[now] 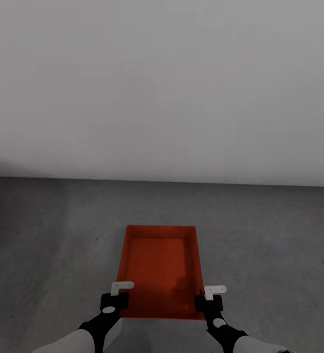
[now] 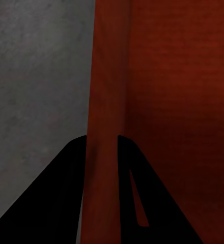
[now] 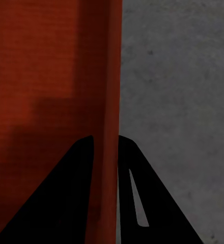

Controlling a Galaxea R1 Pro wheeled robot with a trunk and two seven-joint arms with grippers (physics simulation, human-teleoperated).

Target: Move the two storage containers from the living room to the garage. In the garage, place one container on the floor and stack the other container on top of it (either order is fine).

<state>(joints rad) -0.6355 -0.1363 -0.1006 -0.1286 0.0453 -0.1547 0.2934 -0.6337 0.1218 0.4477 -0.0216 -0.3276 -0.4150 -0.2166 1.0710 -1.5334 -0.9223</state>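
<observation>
One red-orange open-top storage container (image 1: 159, 264) lies lengthwise in front of me over the dark grey garage floor (image 1: 59, 235). My left gripper (image 1: 119, 299) is shut on its left side wall near the front corner. In the left wrist view the thin red wall (image 2: 104, 101) runs between the black fingers (image 2: 66, 193). My right gripper (image 1: 205, 299) is shut on the right side wall in the same way, and the wall (image 3: 109, 76) passes between its fingers (image 3: 142, 203). The container is empty. Whether its base touches the floor I cannot tell.
A plain light grey wall (image 1: 162, 88) stands ahead and meets the concrete floor beyond the container. Bare floor stretches to both sides of the box.
</observation>
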